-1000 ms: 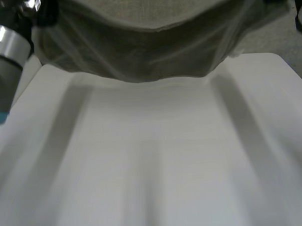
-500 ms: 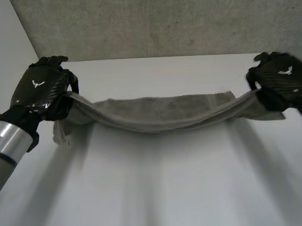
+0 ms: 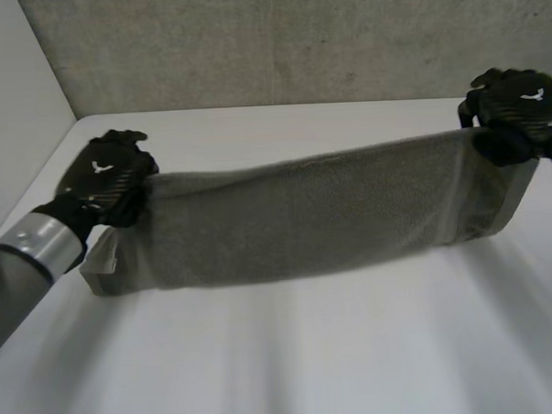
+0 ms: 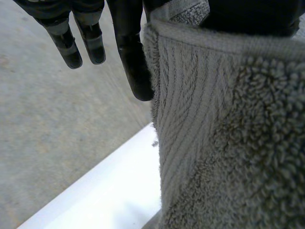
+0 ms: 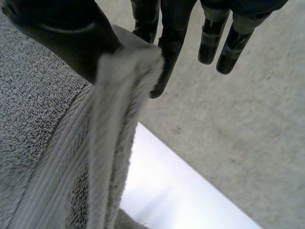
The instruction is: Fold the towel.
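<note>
**Item:** grey terry towel (image 3: 313, 214).
**Place:** hanging over the white table (image 3: 310, 361), strung between my two hands as a flat sheet. Its lower left corner looks to rest on the tabletop, though I can't be sure from the head view.

**My left hand** (image 3: 108, 178): at the towel's upper left corner. The thumb and one finger are pinched on the hem, and the other fingers are straight and free.
**My right hand** (image 3: 515, 114): at the upper right corner, a little higher, with the same pinch and its spare fingers held clear.

**Change:** half a second ago the towel drooped in a bow between my hands, its middle slack and low. Now the top edge runs straight, the slack is gone and the full face shows.

**Bearing on the task:** I judge the towel is spread and squared. It is ready to be laid down or doubled over, but that fold is not yet made.
</note>
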Robot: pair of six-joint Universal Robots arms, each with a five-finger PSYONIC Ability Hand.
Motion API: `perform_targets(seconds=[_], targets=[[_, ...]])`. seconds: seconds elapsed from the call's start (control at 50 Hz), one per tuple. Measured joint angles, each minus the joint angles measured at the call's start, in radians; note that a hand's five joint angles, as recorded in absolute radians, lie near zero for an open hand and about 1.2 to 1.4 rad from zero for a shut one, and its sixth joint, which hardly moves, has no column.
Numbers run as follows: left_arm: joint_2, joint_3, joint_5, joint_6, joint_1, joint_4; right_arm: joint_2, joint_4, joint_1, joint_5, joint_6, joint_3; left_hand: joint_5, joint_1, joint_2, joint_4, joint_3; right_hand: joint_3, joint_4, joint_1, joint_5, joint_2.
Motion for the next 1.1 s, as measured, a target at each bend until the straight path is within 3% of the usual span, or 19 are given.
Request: perform_targets(seconds=[0.2, 0.42, 0.88, 0.92, 1.02, 1.1], targets=[[-0.298, 0.246, -0.009, 0.072, -0.067, -0.073, 0.285, -0.003, 0.063, 0.081, -0.014, -0.184, 0.0, 0.0, 0.0, 0.0, 0.0, 0.0, 0.0, 0.0, 0.0, 0.0], [-0.474, 0.401, -0.013, 0.139, -0.076, -0.121, 0.489, -0.035, 0.095, 0.151, -0.055, -0.305, 0.0, 0.0, 0.0, 0.0, 0.0, 0.0, 0.0, 0.0, 0.0, 0.0], [-0.564, 0.471, -0.03, 0.156, -0.075, -0.11, 0.633, -0.072, 0.118, 0.197, -0.08, -0.397, -0.001, -0.002, -0.003, 0.0, 0.0, 0.0, 0.0, -0.04, -0.042, -0.046], [-0.565, 0.474, -0.041, 0.156, -0.074, -0.111, 0.636, -0.075, 0.121, 0.201, -0.081, -0.395, -0.129, -0.115, -0.137, 0.0, 0.0, 0.0, 0.0, -0.183, -0.199, -0.196], [-0.559, 0.475, -0.081, 0.155, -0.074, -0.118, 0.626, -0.089, 0.133, 0.229, -0.081, -0.386, -0.967, -0.907, -0.967, 0.0, 0.0, 0.0, 0.0, -0.652, -0.682, -0.642], [-0.546, 0.468, -0.108, 0.154, -0.075, -0.125, 0.587, -0.1, 0.143, 0.263, -0.08, -0.369, -1.099, -1.031, -1.099, 0.0, 0.0, 0.0, 0.0, -0.962, -1.056, -0.967]])
